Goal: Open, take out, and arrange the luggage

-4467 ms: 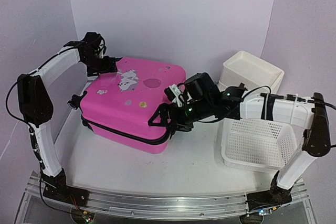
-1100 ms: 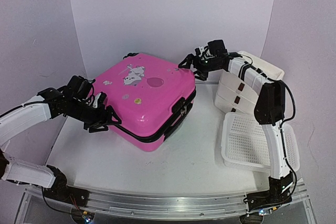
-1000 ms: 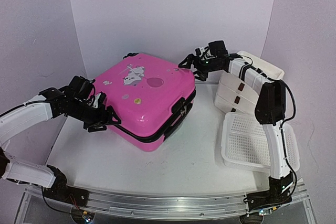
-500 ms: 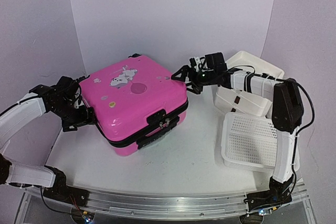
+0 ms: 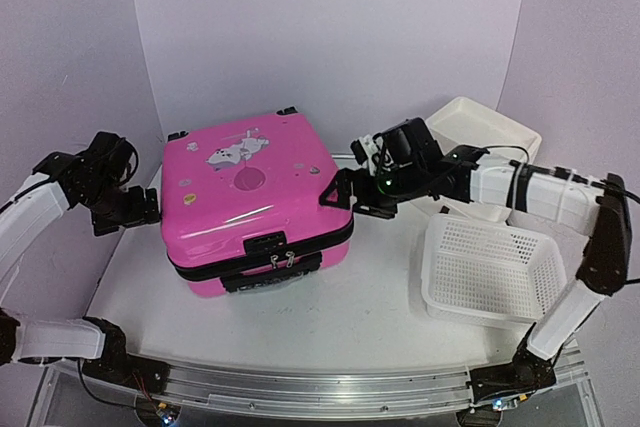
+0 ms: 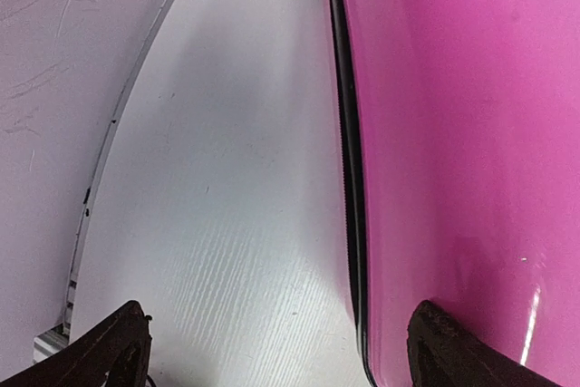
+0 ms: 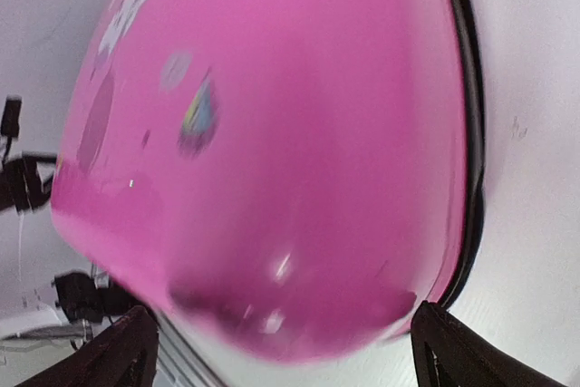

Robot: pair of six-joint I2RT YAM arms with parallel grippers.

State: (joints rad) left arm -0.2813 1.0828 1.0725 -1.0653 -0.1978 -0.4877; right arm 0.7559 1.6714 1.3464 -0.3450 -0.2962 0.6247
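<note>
At centre-left of the table (image 5: 380, 297), the luggage (image 5: 250, 187) lies flat and closed, printed shell up, wheels toward the back wall. The left gripper (image 5: 148, 209) sits just beside the case's left side, fingers released and spread wide, grasping nothing. The right gripper (image 5: 338, 193) sits at the case's right corner, fingers likewise spread wide; contact with the shell cannot be determined. A white mesh basket (image 5: 490, 272) and a white drawer stack (image 5: 480, 132) stand to the right.

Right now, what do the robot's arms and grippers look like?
The left arm and right arm have white shells, black joints and thin black cables. The left gripper and right gripper are black, two-fingered. A green light glows near the right wrist.
</note>
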